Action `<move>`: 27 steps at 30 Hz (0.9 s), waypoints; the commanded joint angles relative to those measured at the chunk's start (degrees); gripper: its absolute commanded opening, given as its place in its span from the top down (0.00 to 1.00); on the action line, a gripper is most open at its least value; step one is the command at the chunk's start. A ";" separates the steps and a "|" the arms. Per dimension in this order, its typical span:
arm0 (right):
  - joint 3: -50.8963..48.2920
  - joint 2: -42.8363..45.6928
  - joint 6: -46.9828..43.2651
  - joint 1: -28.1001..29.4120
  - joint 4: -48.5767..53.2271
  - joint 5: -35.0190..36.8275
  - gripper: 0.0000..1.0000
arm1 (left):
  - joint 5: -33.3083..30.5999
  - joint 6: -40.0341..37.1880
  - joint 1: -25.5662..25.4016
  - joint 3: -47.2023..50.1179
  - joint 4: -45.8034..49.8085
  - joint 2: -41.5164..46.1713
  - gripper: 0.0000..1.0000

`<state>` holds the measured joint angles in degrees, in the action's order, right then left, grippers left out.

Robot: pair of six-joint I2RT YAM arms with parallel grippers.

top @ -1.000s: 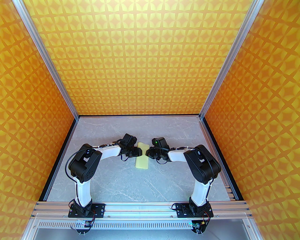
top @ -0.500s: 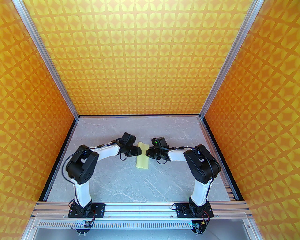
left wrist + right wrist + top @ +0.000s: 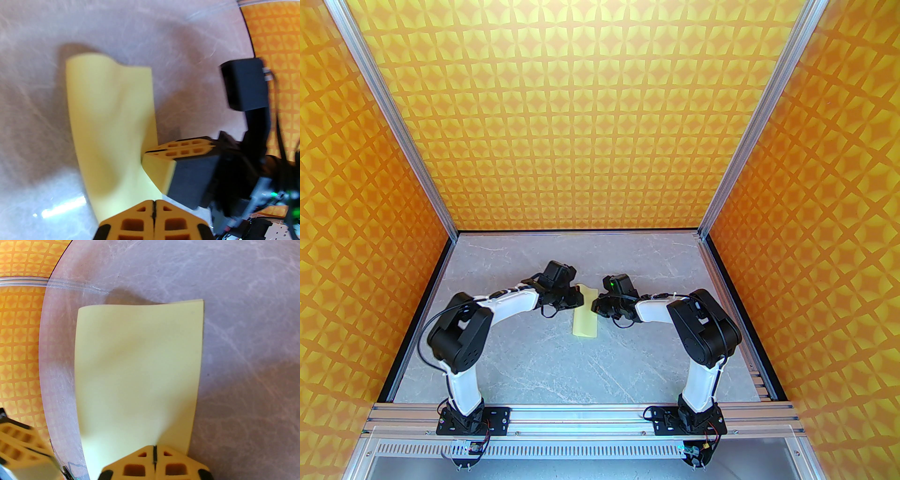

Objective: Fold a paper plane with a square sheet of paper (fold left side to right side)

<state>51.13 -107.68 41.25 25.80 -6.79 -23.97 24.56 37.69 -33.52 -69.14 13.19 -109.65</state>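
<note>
The thin pale yellow square sheet of paper (image 3: 584,322) is seen doubled over into a narrow strip on the grey marbled counter (image 3: 525,365), midway between the two arms; the left-to-right fold is judged to be made, and the setting of its crease to be the step in hand. The left claw (image 3: 580,300) is closed tight with its tips raised above the strip; no layer is nipped or pressed. The right claw (image 3: 594,307) is likewise closed, and its tips appear to be pressed on top of the strip near the right edge. For the next move, the free edges would need to be kept matched while the bowed paper is flattened along the fold. From above, the strip is read as flat; in the left wrist view its bulge and raised far end are revealed, with the right claw's tips on top near its edge; in the right wrist view the two layers are seen meeting at the far right corner.
</note>
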 commanded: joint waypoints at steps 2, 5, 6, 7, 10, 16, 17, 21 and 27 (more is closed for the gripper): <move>-0.07 -1.13 -1.01 0.05 4.59 2.28 1.00 | 0.81 0.39 -0.08 -3.48 1.71 -2.67 1.00; -0.05 -1.17 -1.00 0.10 4.59 2.37 1.00 | -1.21 -0.47 -0.01 -4.03 3.76 -3.64 1.00; -0.05 -1.21 -0.96 0.10 4.67 2.47 1.00 | -1.67 -0.80 0.00 -3.91 4.26 -3.77 1.00; -0.12 -1.17 -1.09 0.07 4.68 2.48 1.00 | -2.15 -1.21 0.12 -3.87 4.68 -3.90 1.00; -0.06 -1.29 -1.16 0.08 4.92 2.69 1.00 | -3.06 -2.14 0.29 -3.55 5.90 -4.35 1.00; -0.02 -1.33 -1.28 0.05 5.20 2.88 1.00 | -4.70 -3.23 0.97 -1.87 6.69 -4.59 1.00; -0.07 -1.35 -1.26 0.04 5.22 2.92 1.00 | -4.78 -3.46 1.01 -1.59 6.68 -4.60 1.00; -0.04 -1.32 -1.24 0.08 5.23 2.88 1.00 | -5.33 -3.86 1.23 -0.55 6.57 -5.19 1.00; 0.07 -1.34 -1.26 0.07 5.23 2.81 1.00 | -5.31 -3.68 1.26 0.66 5.90 -6.02 1.00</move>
<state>51.20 -107.68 41.19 25.80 -6.61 -23.94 20.51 35.20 -32.56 -69.84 17.98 -114.04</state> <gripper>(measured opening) 0.031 0.028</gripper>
